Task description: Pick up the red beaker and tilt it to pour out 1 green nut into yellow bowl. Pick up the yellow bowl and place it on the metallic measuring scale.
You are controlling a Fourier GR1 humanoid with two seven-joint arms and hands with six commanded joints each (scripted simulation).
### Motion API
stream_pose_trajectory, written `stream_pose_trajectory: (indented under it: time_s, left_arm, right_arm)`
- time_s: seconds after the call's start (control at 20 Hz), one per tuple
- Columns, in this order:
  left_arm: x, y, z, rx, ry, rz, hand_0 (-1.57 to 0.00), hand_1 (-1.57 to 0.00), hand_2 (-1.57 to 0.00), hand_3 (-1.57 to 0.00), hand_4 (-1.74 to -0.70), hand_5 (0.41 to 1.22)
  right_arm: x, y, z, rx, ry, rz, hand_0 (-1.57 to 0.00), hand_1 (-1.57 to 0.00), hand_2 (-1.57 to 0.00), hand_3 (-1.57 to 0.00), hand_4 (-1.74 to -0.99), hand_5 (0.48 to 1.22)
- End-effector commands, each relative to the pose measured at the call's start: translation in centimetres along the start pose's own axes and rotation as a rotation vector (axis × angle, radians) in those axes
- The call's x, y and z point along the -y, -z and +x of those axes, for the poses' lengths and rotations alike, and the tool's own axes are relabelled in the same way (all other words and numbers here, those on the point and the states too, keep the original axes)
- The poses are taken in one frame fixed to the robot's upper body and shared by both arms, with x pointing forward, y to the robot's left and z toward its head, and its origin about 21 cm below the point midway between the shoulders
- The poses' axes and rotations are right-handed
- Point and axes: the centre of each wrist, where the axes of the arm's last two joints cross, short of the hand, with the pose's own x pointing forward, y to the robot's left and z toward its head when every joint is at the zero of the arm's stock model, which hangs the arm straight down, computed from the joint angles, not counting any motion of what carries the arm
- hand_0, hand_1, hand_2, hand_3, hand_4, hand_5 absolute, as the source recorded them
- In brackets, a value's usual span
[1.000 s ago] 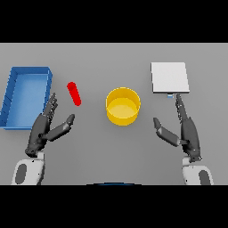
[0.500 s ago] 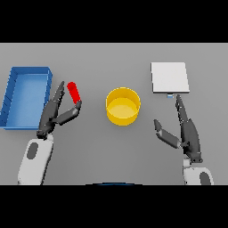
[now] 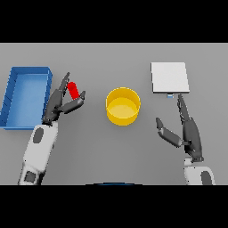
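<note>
Reaching with spread fingers, the left hand brackets the slim red beaker (a smooth cylinder) left of the round yellow bowl, while the right hand rests open below the flat square scale.

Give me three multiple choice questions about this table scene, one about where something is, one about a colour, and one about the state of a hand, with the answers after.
1. Where does the metallic measuring scale lie?
A. far right of the table
B. inside the blue tray
C. under the bowl

2. What colour is the bowl?
A. green
B. yellow
C. white

3. What is the left hand doing?
A. resting flat on the scale
B. holding the bowl
C. reaching around the red beaker, not closed on it

Answers: 1 A, the scale sits at the far right, beyond the right hand. 2 B, the bowl is yellow. 3 C, fingers and thumb flank the beaker beside the blue tray.
</note>
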Motion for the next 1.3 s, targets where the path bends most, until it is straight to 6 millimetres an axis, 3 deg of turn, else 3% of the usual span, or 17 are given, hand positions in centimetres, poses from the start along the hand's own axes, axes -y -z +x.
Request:
stream_pose_trajectory:
  time_s: [0.0,0.05,0.15,0.45,0.5,0.6,0.7,0.85,1.05,1.25]
  left_arm:
    - [0.3,0.2,0.0,0.003,-0.003,0.000,0.00,0.00,0.00,0.00,-1.29,0.684]
    - [1.0,0.7,0.2,-0.003,-0.004,-0.005,0.00,0.00,0.00,0.00,-1.29,0.683]
    - [0.4,1.6,0.3,-0.013,-0.011,-0.003,0.00,0.00,0.00,0.00,-1.29,0.683]
    - [1.1,2.2,0.1,0.019,-0.063,-0.010,0.00,0.00,0.00,0.00,-1.35,0.704]
    - [1.2,2.6,0.1,0.026,-0.088,0.002,0.00,-0.03,-0.07,-0.03,-1.38,0.724]
    - [1.3,2.9,-0.2,0.012,-0.121,0.026,-0.29,-0.33,-0.36,-0.29,-1.45,0.783]
    - [1.5,3.0,-0.2,-0.002,-0.104,0.045,-0.66,-0.70,-0.73,-0.72,-1.50,0.941]
    - [2.2,3.2,0.1,0.018,-0.064,0.014,-1.11,-1.12,-1.14,-0.97,-1.60,1.078]
    - [2.5,3.3,0.4,-0.005,-0.054,0.006,-1.38,-1.39,-1.40,-1.33,-1.51,1.162]
    - [2.6,3.2,0.9,0.051,-0.110,0.050,-1.49,-1.50,-1.50,-1.47,-1.64,1.132]
  right_arm:
    - [-0.3,-0.1,0.1,0.001,0.015,0.007,0.00,0.00,0.00,0.00,-1.269,0.643]
    - [-0.1,-0.3,0.1,-0.007,0.020,0.002,0.00,0.00,0.00,0.00,-1.269,0.642]
    - [0.0,-0.1,0.1,-0.017,0.014,0.001,0.00,0.00,0.00,0.00,-1.265,0.638]
    - [0.0,-0.2,0.1,-0.021,0.001,0.002,0.00,0.00,0.00,0.00,-1.261,0.641]
    - [-0.2,-0.2,0.0,-0.025,0.002,0.003,0.00,0.00,0.00,0.00,-1.259,0.642]
    - [-0.5,0.1,0.0,-0.017,0.006,-0.004,0.00,0.00,0.00,0.00,-1.258,0.644]
    - [0.0,-0.1,0.2,-0.014,-0.005,-0.007,0.00,0.00,0.00,0.00,-1.255,0.644]
    - [0.2,-0.3,0.0,-0.008,0.003,-0.009,0.00,0.00,0.00,0.00,-1.252,0.644]
    - [0.1,-0.2,-0.1,-0.025,0.006,-0.017,0.00,0.00,0.00,0.00,-1.257,0.645]
    - [0.0,-0.4,-0.1,-0.010,0.015,-0.008,0.00,0.00,0.00,0.00,-1.262,0.646]
